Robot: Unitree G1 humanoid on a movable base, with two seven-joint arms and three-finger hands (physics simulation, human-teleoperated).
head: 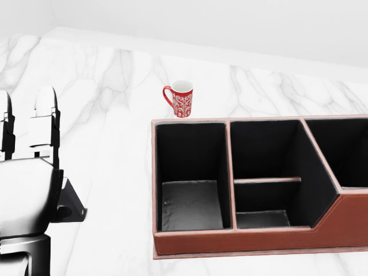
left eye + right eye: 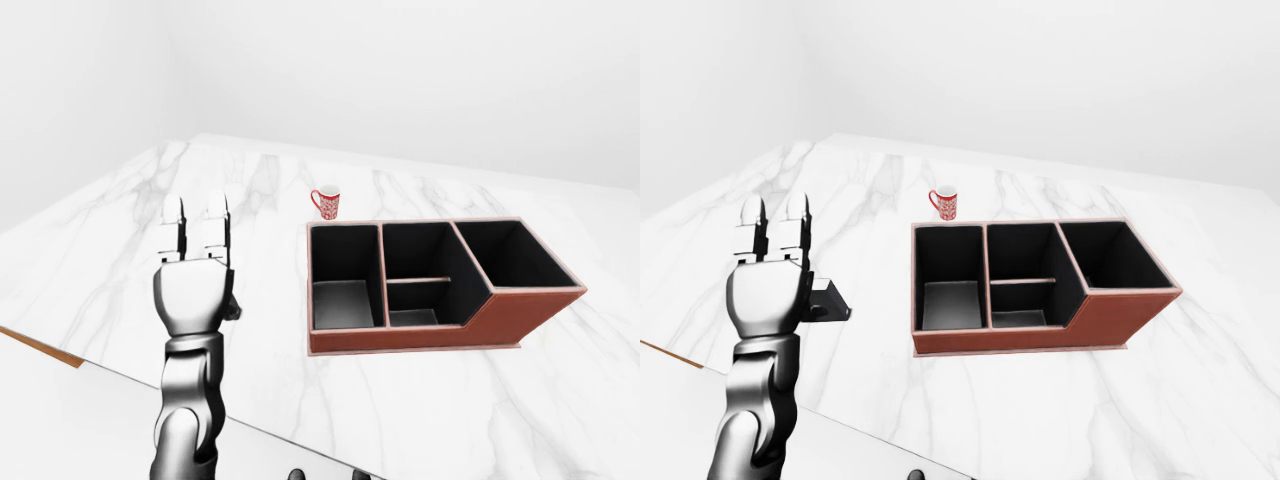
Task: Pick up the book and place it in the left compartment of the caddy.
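The brown caddy (image 2: 420, 336) with black insides stands on the white marble table (image 2: 120, 230), right of centre in the left-eye view. Its left compartment (image 1: 192, 172) shows only a dark grey floor. The dark book stands on the table, partly hidden behind my left hand. My left hand (image 2: 197, 215) is raised upright to the left of the caddy, apart from it. Its fingers (image 1: 45, 112) are stretched out, open and empty. My right hand is not in view.
A red and white patterned mug (image 1: 181, 99) stands just above the caddy's left compartment. A flat white surface with a thin brown edge (image 2: 40, 347) crosses the lower left of the left-eye view.
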